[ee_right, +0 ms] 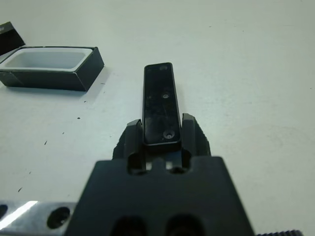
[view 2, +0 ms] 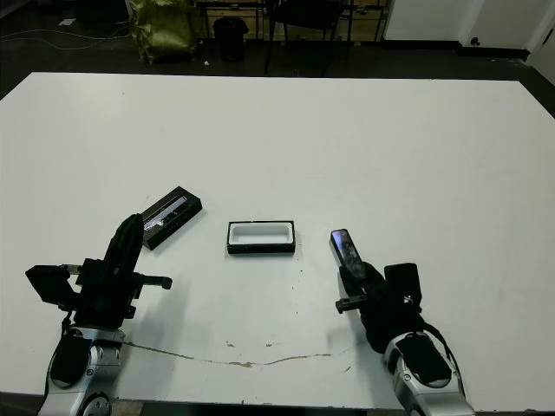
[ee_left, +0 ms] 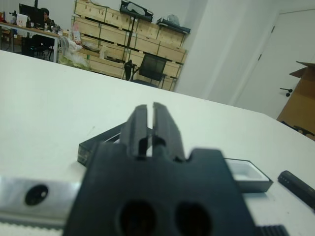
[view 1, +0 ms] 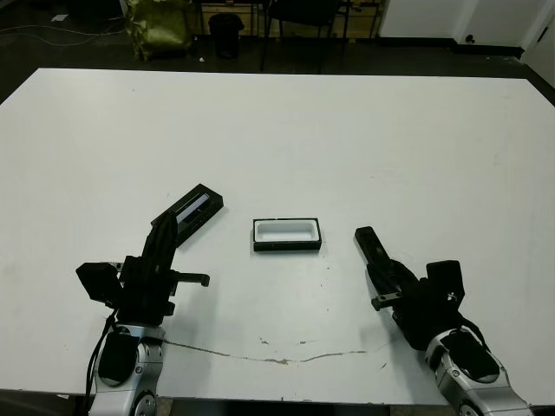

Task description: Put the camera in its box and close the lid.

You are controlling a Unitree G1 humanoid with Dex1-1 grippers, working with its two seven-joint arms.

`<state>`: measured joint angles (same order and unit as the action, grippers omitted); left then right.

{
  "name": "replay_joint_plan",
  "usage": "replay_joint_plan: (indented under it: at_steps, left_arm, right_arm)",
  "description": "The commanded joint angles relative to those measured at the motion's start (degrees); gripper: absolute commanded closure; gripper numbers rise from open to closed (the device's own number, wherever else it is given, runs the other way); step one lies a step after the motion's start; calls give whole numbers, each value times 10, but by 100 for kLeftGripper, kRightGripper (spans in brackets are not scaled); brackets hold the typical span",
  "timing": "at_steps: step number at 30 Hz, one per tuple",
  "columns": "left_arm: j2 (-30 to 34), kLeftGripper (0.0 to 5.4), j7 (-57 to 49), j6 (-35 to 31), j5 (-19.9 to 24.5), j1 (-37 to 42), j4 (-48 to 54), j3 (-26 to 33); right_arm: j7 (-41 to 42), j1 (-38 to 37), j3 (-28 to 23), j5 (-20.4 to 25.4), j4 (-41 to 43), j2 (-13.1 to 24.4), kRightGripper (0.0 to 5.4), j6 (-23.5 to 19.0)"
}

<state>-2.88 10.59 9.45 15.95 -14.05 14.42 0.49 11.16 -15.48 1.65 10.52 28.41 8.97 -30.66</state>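
The box (view 1: 287, 234), a shallow black tray with a white lining, sits open and holds nothing at the table's middle. The lid (view 1: 195, 208), black with a pale stripe, lies flat on the table to the box's left. My left gripper (view 2: 130, 227) is shut with nothing in it, just short of the lid's near end; in the left wrist view its fingers (ee_left: 167, 129) point at the lid (ee_left: 98, 145). My right gripper (ee_right: 161, 129) is shut on the camera (ee_right: 161, 101), a plain black bar. It sticks out ahead of the fingers, right of the box (ee_right: 49, 66).
A thin crack line (view 1: 277, 357) runs along the white table (view 1: 347, 139) near its front edge. Chairs and a yellow-green bag (view 1: 160, 30) stand on the dark floor beyond the far edge. A person (ee_left: 43, 14) sits far off in the left wrist view.
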Motion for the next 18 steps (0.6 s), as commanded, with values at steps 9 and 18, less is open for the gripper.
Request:
replay_joint_plan:
  at_steps: [9,18]
  left_arm:
    - [1,540,-4,-8,-2,-10,-3,-1]
    - [2,540,3,7,0,-6,-16,1]
  right_arm:
    - [-2,-11,-16,-8,4,20,502,-20]
    - [86,127,-117,70,3,114,503,-42]
